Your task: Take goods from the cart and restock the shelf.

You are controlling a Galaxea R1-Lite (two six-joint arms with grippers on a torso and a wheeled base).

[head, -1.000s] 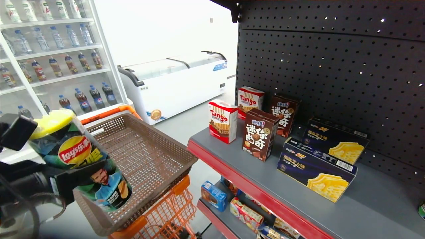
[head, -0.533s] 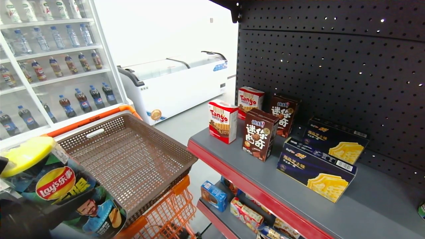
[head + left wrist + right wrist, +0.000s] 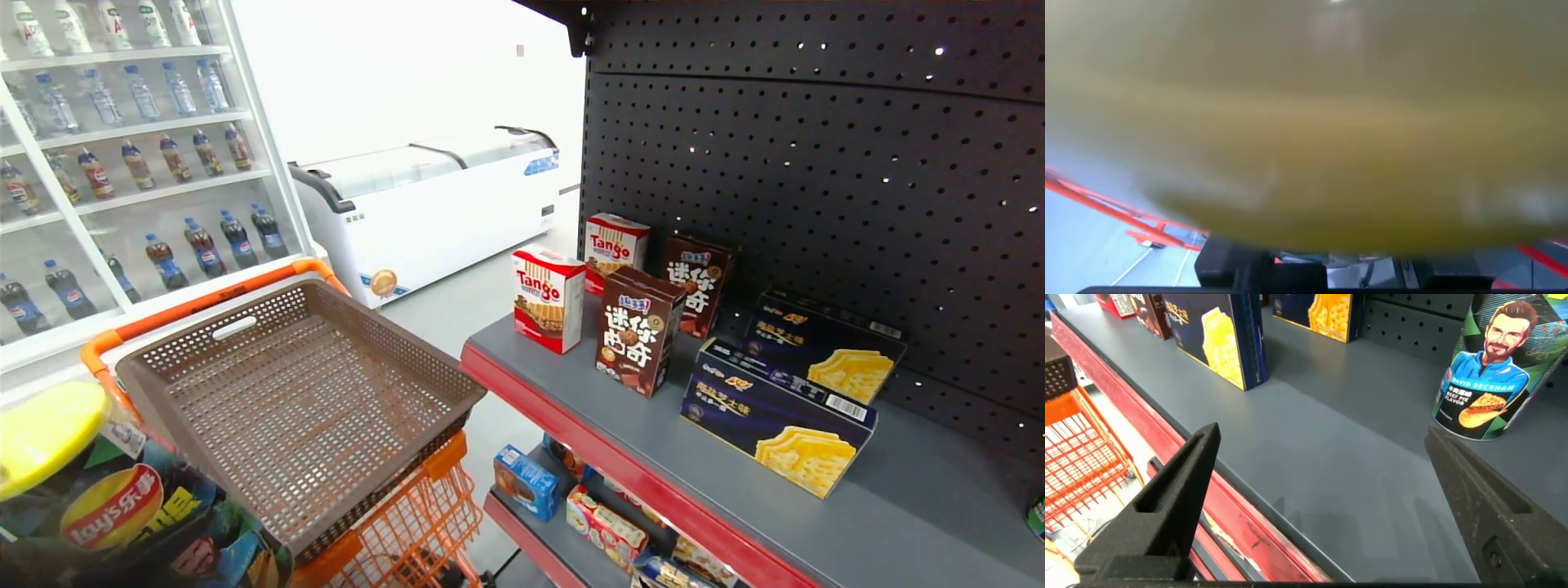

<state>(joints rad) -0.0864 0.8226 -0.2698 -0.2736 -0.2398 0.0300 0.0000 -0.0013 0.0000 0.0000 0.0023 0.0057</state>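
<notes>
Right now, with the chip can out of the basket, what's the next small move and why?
Probably swing the chip can right, toward the shelf: it hangs tilted beside the basket, well short of the shelf, whose back already holds a matching can.

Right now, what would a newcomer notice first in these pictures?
A yellow-lidded chip can looms at the head view's lower left, beside the brown basket on the orange cart. Boxed snacks line the grey shelf, where a second chip can stands upright beyond the open right gripper.
</notes>
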